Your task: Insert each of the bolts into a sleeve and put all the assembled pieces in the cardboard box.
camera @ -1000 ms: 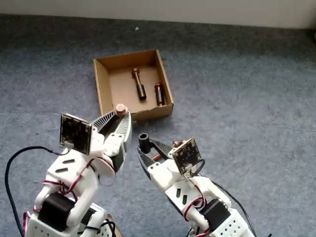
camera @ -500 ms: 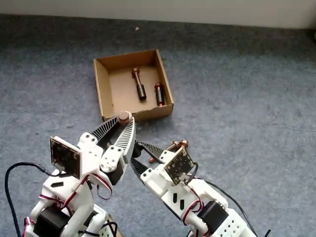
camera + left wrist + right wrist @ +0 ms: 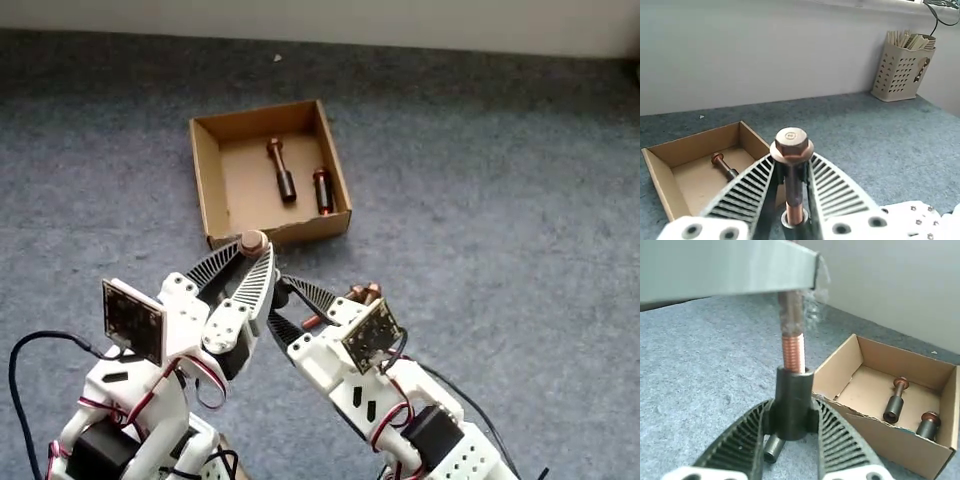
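My left gripper (image 3: 252,252) is shut on a copper bolt (image 3: 791,145), held upright with its hex head on top. Directly beneath it, my right gripper (image 3: 791,415) is shut on a black sleeve (image 3: 791,402). The bolt's threaded tip (image 3: 792,353) sits in the sleeve's mouth. Both grippers meet just in front of the cardboard box (image 3: 205,165). Two assembled pieces (image 3: 282,172) (image 3: 322,190) lie inside the box. They also appear in the right wrist view, one (image 3: 894,403) beside the other (image 3: 926,425).
A loose black sleeve (image 3: 773,449) lies on the grey carpet under my right gripper. Copper bolt heads (image 3: 361,293) show beside the right arm. A perforated basket of sticks (image 3: 904,64) stands far off by the wall. Open carpet lies right of the box.
The left gripper drew back from the box edge with the bolt. The right gripper swung the sleeve left under it, and the bolt tip now meets the sleeve.
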Available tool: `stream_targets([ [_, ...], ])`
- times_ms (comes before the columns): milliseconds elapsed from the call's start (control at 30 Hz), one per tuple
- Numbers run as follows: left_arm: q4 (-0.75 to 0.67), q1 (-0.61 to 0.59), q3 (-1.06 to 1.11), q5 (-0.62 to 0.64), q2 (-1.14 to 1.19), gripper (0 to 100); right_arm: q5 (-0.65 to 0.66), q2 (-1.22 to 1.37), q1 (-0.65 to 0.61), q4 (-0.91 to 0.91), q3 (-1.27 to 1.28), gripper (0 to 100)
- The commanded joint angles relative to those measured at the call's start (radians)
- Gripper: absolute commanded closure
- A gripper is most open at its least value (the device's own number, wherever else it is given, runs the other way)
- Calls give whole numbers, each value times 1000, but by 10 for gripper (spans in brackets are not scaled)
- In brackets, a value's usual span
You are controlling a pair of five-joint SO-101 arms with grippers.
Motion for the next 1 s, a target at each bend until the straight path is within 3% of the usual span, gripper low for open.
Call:
stream_targets([
  [0, 3, 12, -4, 2, 4, 996, 2, -16, 21, -33, 79, 995],
  [133, 3, 4, 10, -20, 12, 986, 2, -16, 19, -33, 79, 995],
  [200, 2, 4, 38, -64, 5, 916, 2, -16, 19, -33, 79, 995],
  [333, 5, -27, 79, -40, 13, 771, 2, -16, 18, -33, 84, 995],
  [600, 12, -127, 76, -41, 5, 768, 2, -16, 18, -33, 87, 995],
  [800, 207, -134, -99, -41, 5, 726, 2, -16, 22, -33, 88, 995],
  [967, 278, -282, -171, -84, 5, 726, 0, -16, 64, -27, 88, 995],
])
